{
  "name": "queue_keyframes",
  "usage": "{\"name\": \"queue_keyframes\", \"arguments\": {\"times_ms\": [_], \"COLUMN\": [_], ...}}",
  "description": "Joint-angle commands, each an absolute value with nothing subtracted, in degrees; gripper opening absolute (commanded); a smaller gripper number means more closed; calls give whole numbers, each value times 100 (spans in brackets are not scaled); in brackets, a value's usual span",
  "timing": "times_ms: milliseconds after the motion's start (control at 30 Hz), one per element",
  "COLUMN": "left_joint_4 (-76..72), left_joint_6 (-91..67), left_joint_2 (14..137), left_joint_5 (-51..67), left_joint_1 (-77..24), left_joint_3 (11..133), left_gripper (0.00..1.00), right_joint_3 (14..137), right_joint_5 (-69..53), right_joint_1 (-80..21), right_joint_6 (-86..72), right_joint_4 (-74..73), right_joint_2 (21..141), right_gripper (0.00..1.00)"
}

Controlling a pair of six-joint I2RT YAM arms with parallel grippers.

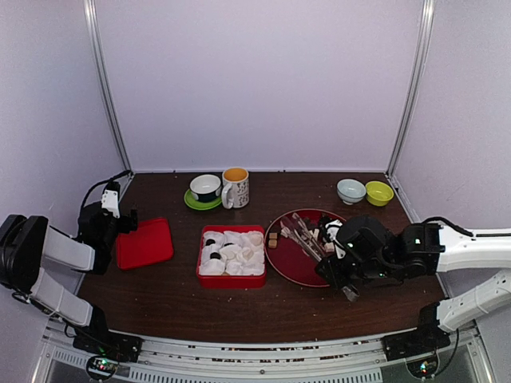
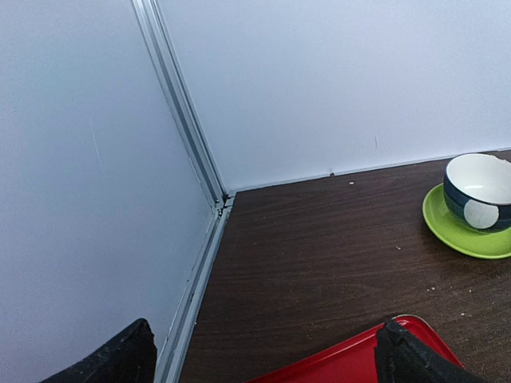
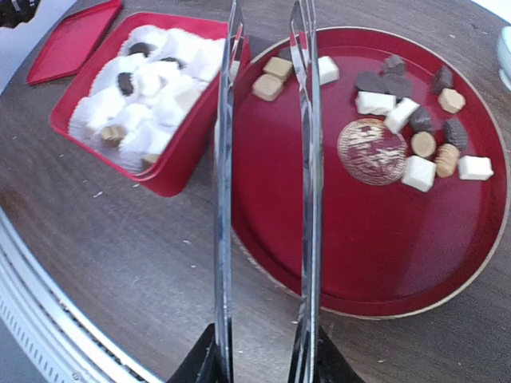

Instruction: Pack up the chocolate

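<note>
The chocolate (image 1: 319,233) (image 3: 399,112) lies as several small dark, tan and white pieces on the far part of a round red plate (image 1: 287,271) (image 3: 359,239). My right gripper (image 1: 342,275) (image 3: 263,363) is shut on the long metal tongs (image 1: 302,236) (image 3: 223,199), whose two arms stand apart over the plate's left rim with nothing between the tips. Two tan pieces (image 3: 271,78) lie near those tips. A red box (image 1: 231,281) (image 3: 180,159) left of the plate holds white paper cups (image 3: 160,88), a few with chocolate in them. My left gripper (image 1: 120,209) (image 2: 263,359) is open at the far left.
A red lid (image 1: 144,242) (image 2: 335,363) lies flat beside the left gripper. At the back stand a blue bowl on a green saucer (image 1: 205,188) (image 2: 479,191), a mug (image 1: 235,187), and two small bowls, pale (image 1: 351,191) and yellow-green (image 1: 379,192). White walls close in on three sides.
</note>
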State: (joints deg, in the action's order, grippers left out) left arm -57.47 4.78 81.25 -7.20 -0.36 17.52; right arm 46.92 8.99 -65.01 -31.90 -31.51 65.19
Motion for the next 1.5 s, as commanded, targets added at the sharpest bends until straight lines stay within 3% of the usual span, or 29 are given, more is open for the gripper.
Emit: {"name": "queue_keyframes", "arguments": {"times_ms": [0,200,900,1467], "left_joint_4": [-6124,-6122,-6116,-6111], "left_joint_6": [457,457,457,457], "left_joint_2": [8156,8156,8156,8153], "left_joint_5": [-650,-650,-648,-650], "left_joint_1": [0,0,0,0], "left_joint_3": [1724,1727,1726,1723], "left_gripper": [98,98,98,98], "right_joint_3": [4656,4421,4398,4306], "right_joint_5": [2292,2401,751,1098], "right_joint_1": [-6449,-6302,-5667,-5434], "right_joint_6": [-3778,-4022,-3167,-2527], "right_joint_4": [-3950,-3841,-1942,-1929], "right_joint_2": [6398,6383,7923,7869], "right_gripper": [31,31,34,37]}}
